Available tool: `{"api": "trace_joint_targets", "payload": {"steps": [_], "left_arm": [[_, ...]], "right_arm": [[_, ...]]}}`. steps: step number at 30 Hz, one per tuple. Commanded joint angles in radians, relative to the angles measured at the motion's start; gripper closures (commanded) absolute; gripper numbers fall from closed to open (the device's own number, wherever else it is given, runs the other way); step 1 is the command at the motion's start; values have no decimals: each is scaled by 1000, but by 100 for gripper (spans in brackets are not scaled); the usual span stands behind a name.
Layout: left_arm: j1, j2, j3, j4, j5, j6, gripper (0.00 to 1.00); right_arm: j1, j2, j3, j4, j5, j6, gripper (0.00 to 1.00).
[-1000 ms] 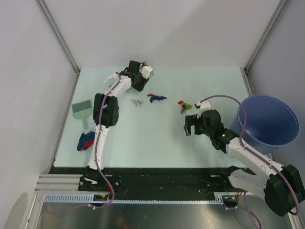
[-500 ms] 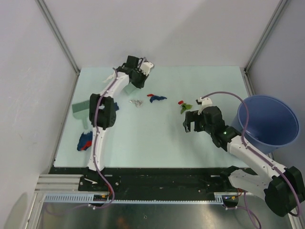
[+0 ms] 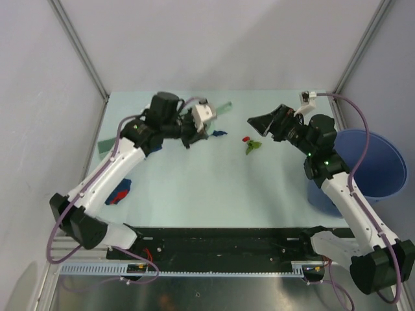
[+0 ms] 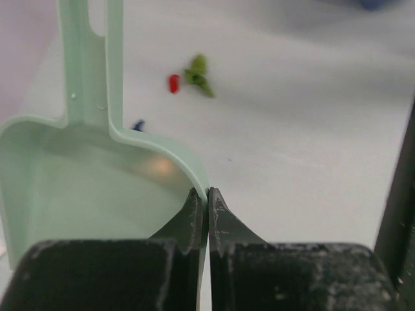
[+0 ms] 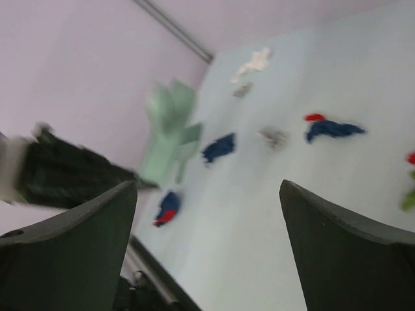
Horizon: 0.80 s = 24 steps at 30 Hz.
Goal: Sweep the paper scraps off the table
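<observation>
My left gripper point(image 3: 209, 118) point(image 4: 207, 192) is shut on the rim of the sage-green dustpan point(image 4: 78, 181), whose handle point(image 3: 224, 106) points to the far right. Paper scraps lie on the table point(image 3: 194, 188): a dark blue one point(image 3: 218, 133), a red one point(image 3: 245, 138) point(image 4: 174, 83), a green one point(image 3: 253, 146) point(image 4: 198, 72) and a blue-and-red one point(image 3: 118, 193) point(image 5: 167, 207). The right wrist view also shows white scraps point(image 5: 253, 63) and a grey one point(image 5: 272, 136). My right gripper point(image 3: 262, 122) point(image 5: 207, 184) is open and empty, raised above the table near the red and green scraps.
A large blue bucket point(image 3: 366, 165) stands at the right edge behind my right arm. A sage-green brush point(image 3: 104, 146) point(image 5: 170, 126) lies at the left edge. Grey walls close the back and both sides. The black front rail point(image 3: 214, 243) runs along the near edge.
My left arm has swung right and now holds the dustpan near the dark blue scrap. My right gripper has risen and moved back, away from the table's middle.
</observation>
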Motion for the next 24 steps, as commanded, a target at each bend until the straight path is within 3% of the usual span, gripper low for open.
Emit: {"api": "trace_joint_targets", "payload": {"steps": [1, 4, 7, 10, 11, 15, 20, 24], "left_arm": [[-124, -85, -132, -32, -78, 62, 100], [-164, -102, -138, -35, -121, 19, 100], [-179, -108, -137, -35, -142, 7, 100], [-210, -120, -155, -38, -176, 43, 100], [-219, -122, -186, -47, -185, 72, 100], [-228, -149, -298, -114, -90, 271, 100], [-282, -108, -416, -128, -219, 388, 100], [-299, -27, -439, -119, -161, 431, 100]], "right_arm": [[13, 83, 54, 202, -110, 247, 6], [54, 130, 57, 277, -140, 283, 7], [105, 141, 59, 233, -104, 263, 8], [120, 138, 60, 141, -49, 150, 7], [117, 119, 62, 73, -33, 32, 6], [45, 50, 65, -95, -65, -241, 1], [8, 6, 64, -329, -131, -378, 0], [13, 14, 62, -428, -115, -423, 0]]}}
